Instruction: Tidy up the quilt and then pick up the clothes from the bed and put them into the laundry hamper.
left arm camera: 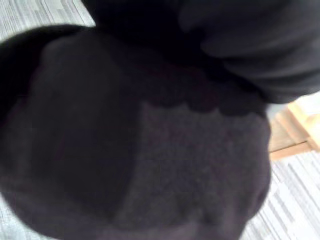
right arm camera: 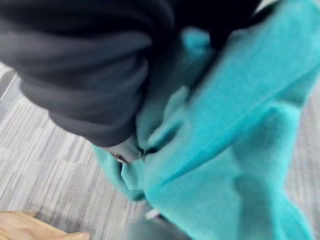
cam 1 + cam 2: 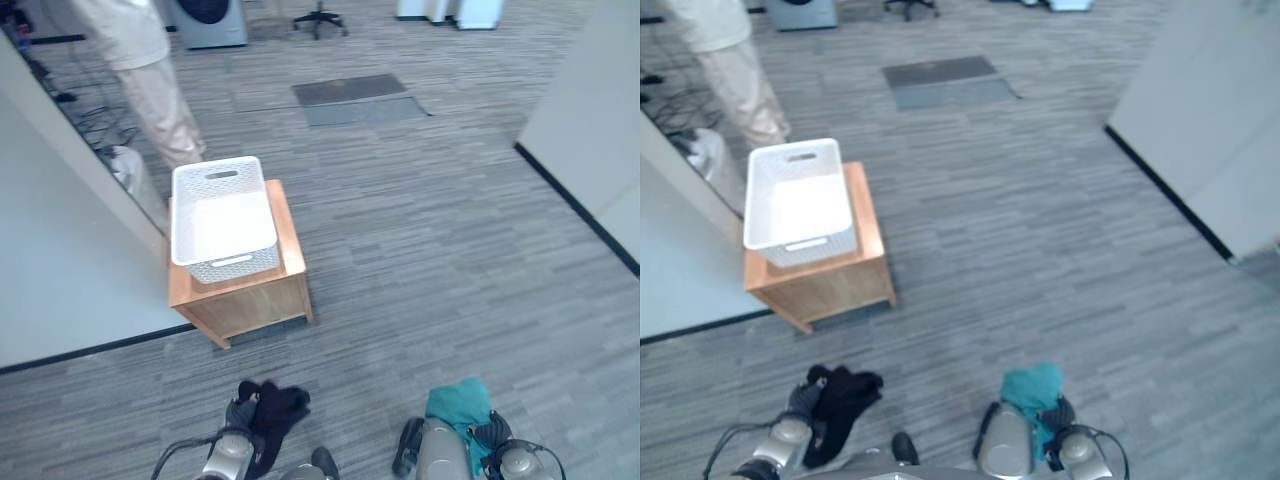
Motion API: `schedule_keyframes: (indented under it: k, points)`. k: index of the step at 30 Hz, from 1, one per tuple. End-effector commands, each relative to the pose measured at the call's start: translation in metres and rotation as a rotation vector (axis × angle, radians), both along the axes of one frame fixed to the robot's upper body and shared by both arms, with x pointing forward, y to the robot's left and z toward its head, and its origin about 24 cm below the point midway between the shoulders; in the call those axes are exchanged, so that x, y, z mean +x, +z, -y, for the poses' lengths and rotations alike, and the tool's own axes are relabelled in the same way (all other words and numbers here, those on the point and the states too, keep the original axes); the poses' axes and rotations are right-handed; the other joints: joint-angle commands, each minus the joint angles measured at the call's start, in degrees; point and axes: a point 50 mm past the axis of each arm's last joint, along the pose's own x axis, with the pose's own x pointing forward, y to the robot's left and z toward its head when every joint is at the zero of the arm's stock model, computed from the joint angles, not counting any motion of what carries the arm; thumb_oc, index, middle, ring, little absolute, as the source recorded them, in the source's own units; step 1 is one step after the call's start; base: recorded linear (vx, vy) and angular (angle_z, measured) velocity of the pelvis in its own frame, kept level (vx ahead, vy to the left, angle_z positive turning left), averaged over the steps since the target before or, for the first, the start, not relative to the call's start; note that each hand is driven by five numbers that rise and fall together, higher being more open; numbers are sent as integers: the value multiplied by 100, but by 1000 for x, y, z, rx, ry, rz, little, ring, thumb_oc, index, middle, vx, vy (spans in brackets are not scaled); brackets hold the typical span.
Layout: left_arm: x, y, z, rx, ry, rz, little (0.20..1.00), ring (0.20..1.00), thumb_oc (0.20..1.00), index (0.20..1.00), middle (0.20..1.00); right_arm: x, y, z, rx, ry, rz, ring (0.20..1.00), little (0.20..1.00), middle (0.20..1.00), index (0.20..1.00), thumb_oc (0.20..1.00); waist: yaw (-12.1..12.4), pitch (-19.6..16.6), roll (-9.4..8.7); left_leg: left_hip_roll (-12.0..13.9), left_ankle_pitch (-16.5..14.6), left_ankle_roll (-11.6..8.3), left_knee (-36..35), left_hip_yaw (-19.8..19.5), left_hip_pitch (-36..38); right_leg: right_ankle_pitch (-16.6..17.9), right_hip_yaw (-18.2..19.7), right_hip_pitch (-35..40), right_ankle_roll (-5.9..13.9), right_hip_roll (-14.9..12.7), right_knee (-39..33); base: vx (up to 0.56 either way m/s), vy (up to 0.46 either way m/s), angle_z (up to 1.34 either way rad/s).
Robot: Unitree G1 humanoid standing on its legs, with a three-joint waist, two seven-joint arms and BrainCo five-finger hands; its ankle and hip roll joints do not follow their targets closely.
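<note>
A white laundry hamper stands with nothing in it on a small wooden table, ahead and to the left. A black garment hangs from my left hand above the carpet, and in the left wrist view the black garment covers the hand. My right hand is low on the right, shut on a bunched teal garment. In the right wrist view a silver finger sits buried in the teal garment.
A person in light clothes stands behind the hamper at the far left. A white panel runs along the left and a white wall along the right. A dark floor mat, an office chair and a washing machine lie farther off.
</note>
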Motion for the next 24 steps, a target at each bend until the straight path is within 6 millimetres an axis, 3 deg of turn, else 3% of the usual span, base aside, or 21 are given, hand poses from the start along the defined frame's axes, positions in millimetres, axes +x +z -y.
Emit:
schedule_keyframes:
  k: [1, 3, 4, 5, 6, 7, 8, 9, 11, 12, 13, 15, 16, 17, 18, 19, 21, 22, 23, 24]
  points:
    - [2, 0, 1, 58, -51, 5, 200, 200, 200, 200, 200, 25, 15, 5, -14, -11, 91, 200, 200, 200, 200, 200, -214, 254, -29, 665, 115, -430, -196, -130, 517, 1136, 1514, 373, 518, -155, -268, 497, -408, 75]
    - [-4, -2, -1, 52, -33, -5, 200, 200, 200, 200, 200, 23, 12, 2, -14, 27, 66, 200, 200, 200, 200, 200, -127, 190, -84, 794, 17, -539, 289, -318, 579, 1073, 1288, 609, 539, -141, -226, 468, -446, 114]
    - [-8, -4, -1, 41, -6, -12, 200, 200, 200, 200, 200, 28, 14, 2, -22, 52, 74, 200, 200, 200, 200, 200, -69, 203, -79, 1033, 266, -591, 969, -416, 349, 1104, 1132, 724, 471, -73, -173, 391, -613, 88]
    - [-9, -5, -1, 35, 11, -17, 200, 200, 200, 200, 200, 32, 17, 5, -44, 81, 84, 200, 200, 200, 200, 200, 3, 278, -105, 1408, 621, -578, 1907, -631, -85, 1061, 1077, 888, 288, 46, -162, 313, -624, 47]
    - [-8, -5, 1, 30, 17, -11, 200, 200, 200, 200, 200, 33, 19, 8, -57, 91, 88, 200, 200, 200, 200, 200, 49, 352, -116, 1618, 938, -557, 2770, -800, -561, 997, 883, 1108, 99, 121, -197, 174, -421, 61]
    - [-8, -5, 1, 29, 17, -11, 200, 200, 200, 200, 200, 33, 19, 8, -57, 91, 88, 200, 200, 200, 200, 200, 22, 346, -97, 1642, 924, -563, 2810, -842, -604, 996, 849, 1113, 94, 138, -203, 185, -357, 141]
    - [-10, -5, 2, 21, 29, -5, 200, 200, 200, 200, 200, 37, 24, 12, -74, 107, 112, 200, 200, 200, 200, 200, 85, 454, -78, 1957, 1002, -642, 3605, -740, -869, 829, 430, 1497, 1, 228, -355, 376, -613, 133]
    - [-15, -6, 1, 11, 49, -11, 200, 200, 200, 200, 200, 46, 31, 14, -95, 148, 128, 200, 200, 200, 200, 200, 312, 529, -182, 2125, 737, -697, 3807, 46, -1538, 510, -35, 2041, -242, 455, -547, 468, -648, 122]
    - [-22, -8, 0, 1, 56, -24, 200, 200, 200, 200, 200, 50, 34, 13, -90, 154, 146, 200, 200, 200, 200, 200, 435, 438, -179, 1677, 487, -642, 2972, 642, -1670, 318, -218, 2208, -223, 535, -525, 366, -322, 72]
    - [-26, -10, 0, 0, 51, -42, 200, 200, 200, 200, 200, 51, 35, 12, -83, 149, 158, 200, 200, 200, 200, 200, 448, 346, -200, 1509, 485, -607, 2453, 1257, -1622, 206, -418, 2282, -195, 533, -441, 296, -160, 73]
    - [-28, -11, 0, -4, 57, -50, 200, 200, 200, 200, 200, 53, 37, 12, -76, 137, 176, 200, 200, 200, 200, 200, 425, 251, -182, 1517, 461, -583, 2213, 1827, -1551, 69, -649, 2371, -191, 613, -345, 312, -149, 68]
    - [-35, -13, -1, 0, 58, -75, 200, 200, 200, 200, 200, 49, 36, 15, -79, 118, 174, 200, 200, 200, 200, 200, 372, 117, -142, 1430, 442, -363, 1562, 2510, -1161, -90, -1051, 2424, -136, 655, 71, 284, -39, 74]
    - [-36, -13, -2, -3, 62, -79, 200, 200, 200, 200, 200, 50, 37, 12, -72, 126, 187, 200, 200, 200, 200, 200, 386, 41, -117, 1207, 336, -224, 1206, 2439, -933, -46, -1223, 2383, -77, 626, 402, 290, 157, 92]
    - [-39, -15, -1, -10, 63, -88, 200, 200, 200, 200, 200, 45, 33, 7, -55, 119, 177, 200, 200, 200, 200, 200, 376, -12, -131, 778, 177, 17, 778, 2147, -713, 130, -1293, 2301, 91, 430, 1080, 294, 218, 73]
    - [-39, -15, 0, -9, 55, -95, 200, 200, 200, 200, 200, 44, 31, 4, -40, 110, 175, 200, 200, 200, 200, 200, 318, 14, -96, 669, 37, 127, 530, 2114, -488, 438, -1391, 2084, 344, 208, 1964, 251, 238, 109]
    - [-35, -14, -1, -3, 50, -87, 200, 200, 200, 200, 200, 47, 33, 0, -29, 102, 192, 200, 200, 200, 200, 200, 197, 94, -95, 470, -42, 292, 287, 1893, -357, 698, -1188, 1807, 550, -75, 2885, 184, 130, 90]
    - [-30, -11, -3, 6, 50, -72, 200, 200, 200, 200, 200, 51, 34, -5, -9, 89, 209, 200, 200, 200, 200, 200, 61, 226, -73, 415, 45, 307, -21, 1531, -148, 779, -503, 1064, 573, -169, 3793, 113, -5, 150]
    - [-28, -10, -4, 10, 46, -66, 200, 200, 200, 200, 200, 51, 34, -4, -9, 76, 213, 200, 200, 200, 200, 200, 61, 231, -87, 391, 89, 267, -91, 1310, -121, 711, -256, 969, 553, -155, 3616, 63, -78, 202]
    - [-28, -10, -4, 11, 46, -66, 200, 200, 200, 200, 200, 51, 34, -4, -8, 75, 213, 200, 200, 200, 200, 200, 52, 228, -90, 384, 100, 267, -106, 1297, -123, 707, -267, 972, 554, -159, 3615, 152, -267, 156]
    - [-24, -8, -4, 16, 21, -54, 200, 200, 200, 200, 200, 51, 37, 1, -12, 41, 231, 200, 200, 200, 200, 200, 12, 218, -143, 373, 194, 158, -226, 830, -144, 407, 186, 935, 387, -50, 2719, 188, -285, 164]
